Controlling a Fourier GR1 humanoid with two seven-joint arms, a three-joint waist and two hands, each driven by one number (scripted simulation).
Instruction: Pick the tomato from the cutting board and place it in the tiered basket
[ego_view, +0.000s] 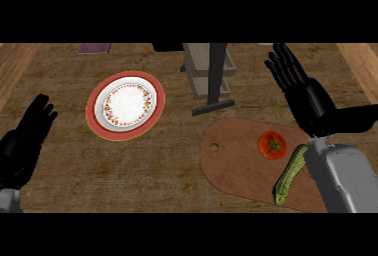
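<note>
A red tomato (272, 144) with a green stem lies on the brown cutting board (236, 170) at the lower right. The grey tiered basket (209, 70) with its dark post stands at the top centre, beyond the board. My right hand (303, 92) is open with straight fingers pointing away, above and to the right of the tomato, not touching it. At the left edge my left hand (26, 137) rests open, fingers up, far from the board.
A green cucumber (290, 175) lies on the board just right of the tomato, beside my right forearm. A white plate with a red rim (125, 105) sits left of centre. A small purple item (94, 48) lies at the top left. Wooden edges flank the counter.
</note>
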